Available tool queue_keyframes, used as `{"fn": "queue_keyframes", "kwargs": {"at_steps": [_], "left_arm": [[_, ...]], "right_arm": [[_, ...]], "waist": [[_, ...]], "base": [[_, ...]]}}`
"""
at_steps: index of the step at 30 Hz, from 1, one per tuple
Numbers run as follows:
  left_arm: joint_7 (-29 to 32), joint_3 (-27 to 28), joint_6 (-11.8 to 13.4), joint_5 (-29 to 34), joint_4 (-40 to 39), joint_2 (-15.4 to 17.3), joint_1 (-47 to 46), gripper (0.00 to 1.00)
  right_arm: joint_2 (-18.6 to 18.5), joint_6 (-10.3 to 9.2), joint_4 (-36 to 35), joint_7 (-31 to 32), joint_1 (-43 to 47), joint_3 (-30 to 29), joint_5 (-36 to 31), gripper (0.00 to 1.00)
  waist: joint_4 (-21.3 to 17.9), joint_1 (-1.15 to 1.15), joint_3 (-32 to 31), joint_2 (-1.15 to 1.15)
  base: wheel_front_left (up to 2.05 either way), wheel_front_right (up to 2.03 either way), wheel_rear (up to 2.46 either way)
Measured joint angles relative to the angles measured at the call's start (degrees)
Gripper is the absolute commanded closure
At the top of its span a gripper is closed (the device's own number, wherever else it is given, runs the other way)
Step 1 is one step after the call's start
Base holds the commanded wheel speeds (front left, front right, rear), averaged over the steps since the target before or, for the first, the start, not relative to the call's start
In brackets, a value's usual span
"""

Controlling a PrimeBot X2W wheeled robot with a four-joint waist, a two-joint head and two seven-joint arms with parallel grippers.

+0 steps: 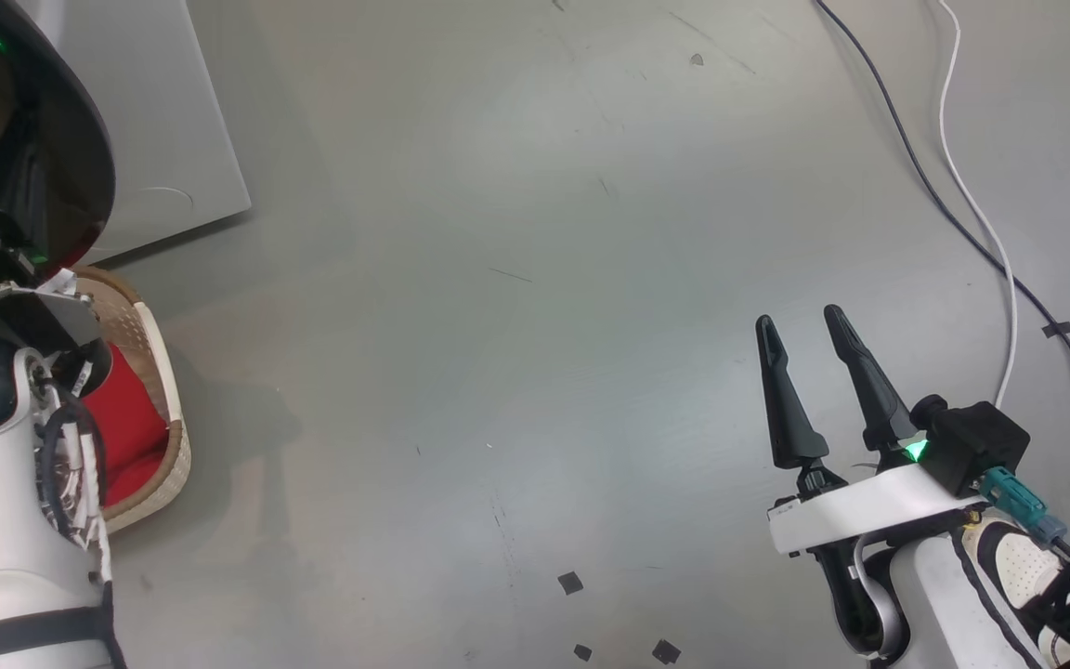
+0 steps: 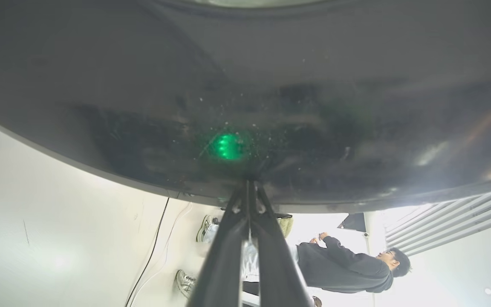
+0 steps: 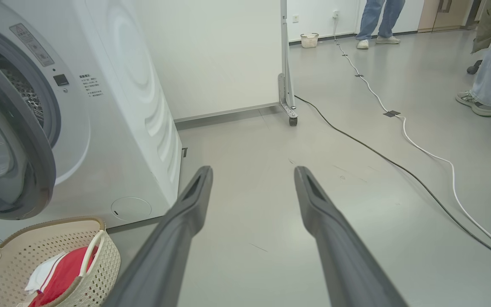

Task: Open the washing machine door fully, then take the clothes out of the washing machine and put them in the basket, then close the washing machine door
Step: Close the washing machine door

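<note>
left gripper (image 2: 249,189): fingers closed together, tips at washing machine door (image 2: 271,85) (glossy black rim) | right gripper (image 1: 798,316): spread wide over floor (image 1: 535,279) | clothes (image 3: 64,273): red, in basket (image 3: 100,264) below door, far left

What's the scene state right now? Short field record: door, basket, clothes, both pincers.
washing machine door: part open, not latched
basket: on the floor in front of the washing machine, below the door
clothes: red and white, lying in the basket
left pincer: shut, tips at the door's glossy black rim
right pincer: open, holding nothing, over bare floor
</note>
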Motion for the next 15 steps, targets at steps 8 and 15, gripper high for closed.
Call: {"fn": "queue_keyframes", "kwargs": {"at_steps": [8, 15], "left_arm": [[2.3, -4.7, -2.8, 1.4, 3.4, -0.2, 0.6, 1.00], [7.4, -16.6, -8.7, 11.1, 5.0, 1.3, 6.8, 1.00]], "right_arm": [[0.0, -0.01, -0.1, 0.0, 0.0, -1.9, -0.7, 0.00], [0.0, -0.01, -0.5, 0.0, 0.0, -4.1, -2.0, 0.00]], "waist": [[1.8, 0.00, -1.5, 0.00], [5.3, 0.00, -3.8, 0.00]], "base": [[0.00, 0.00, 0.00], [0.00, 0.00, 0.00]]}}
